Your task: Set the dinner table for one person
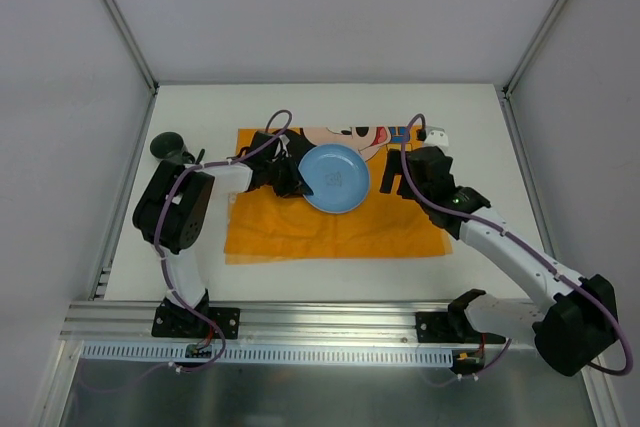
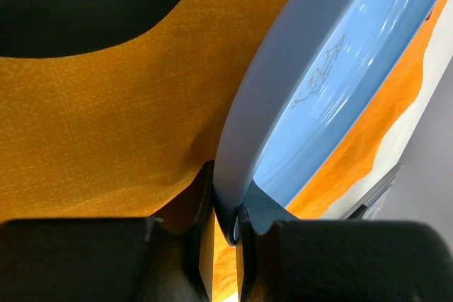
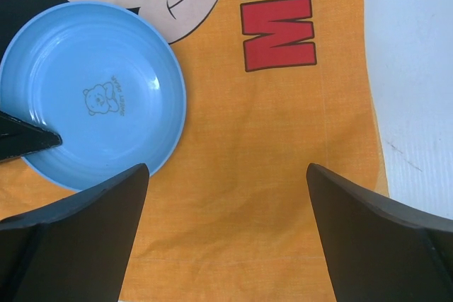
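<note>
A light blue plate (image 1: 335, 178) with a small bear print lies on the orange cartoon-mouse placemat (image 1: 330, 232) on the white dinner table (image 1: 200, 282). My left gripper (image 1: 296, 184) is shut on the plate's left rim; in the left wrist view the rim (image 2: 241, 175) sits pinched between the fingers. My right gripper (image 1: 392, 185) is open and empty over the placemat, just right of the plate. In the right wrist view the plate (image 3: 92, 93) lies at the upper left and the placemat (image 3: 233, 196) shows between the spread fingers.
A dark round object (image 1: 168, 146) stands at the table's left side behind my left arm. A small white part of my right gripper shows by the placemat's far right corner. An aluminium rail (image 1: 320, 317) runs along the near edge; grey walls stand around.
</note>
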Robot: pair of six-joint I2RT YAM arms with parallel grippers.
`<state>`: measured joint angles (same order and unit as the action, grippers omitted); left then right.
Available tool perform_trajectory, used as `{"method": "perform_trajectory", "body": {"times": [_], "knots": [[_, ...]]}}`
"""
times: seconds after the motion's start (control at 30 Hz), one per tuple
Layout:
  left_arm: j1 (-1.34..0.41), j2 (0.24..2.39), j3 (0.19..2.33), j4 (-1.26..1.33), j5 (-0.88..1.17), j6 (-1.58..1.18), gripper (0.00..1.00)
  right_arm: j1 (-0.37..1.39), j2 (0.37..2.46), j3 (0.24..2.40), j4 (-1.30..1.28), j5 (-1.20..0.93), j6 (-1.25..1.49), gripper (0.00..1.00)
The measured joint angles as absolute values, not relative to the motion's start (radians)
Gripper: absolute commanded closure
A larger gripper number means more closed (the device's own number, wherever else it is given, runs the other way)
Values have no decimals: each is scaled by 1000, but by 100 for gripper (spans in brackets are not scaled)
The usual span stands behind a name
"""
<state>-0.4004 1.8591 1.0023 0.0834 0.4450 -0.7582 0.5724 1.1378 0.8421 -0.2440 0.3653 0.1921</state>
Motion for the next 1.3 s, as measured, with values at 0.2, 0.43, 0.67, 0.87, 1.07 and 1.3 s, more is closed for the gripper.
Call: {"method": "perform_trajectory", "body": {"times": [0.2, 0.43, 0.67, 0.87, 1.07, 1.3], "knots": [[-400, 1863, 1002, 99, 441, -773, 100, 542, 1106, 815, -244, 358, 188, 1], [-400, 1879, 1002, 101, 448, -802, 100, 536, 1106, 803, -245, 350, 185, 1], [-400, 1880, 982, 116, 441, -822, 43, 534, 1102, 797, -243, 350, 185, 0], [-413, 1842, 981, 167, 471, -857, 1, 532, 1100, 790, -244, 350, 186, 1], [-412, 1752, 941, 90, 457, -847, 1, 532, 1100, 785, -239, 338, 188, 1], [-411, 1489, 998, -103, 392, -799, 1, 532, 1100, 773, -225, 323, 192, 1]]}}
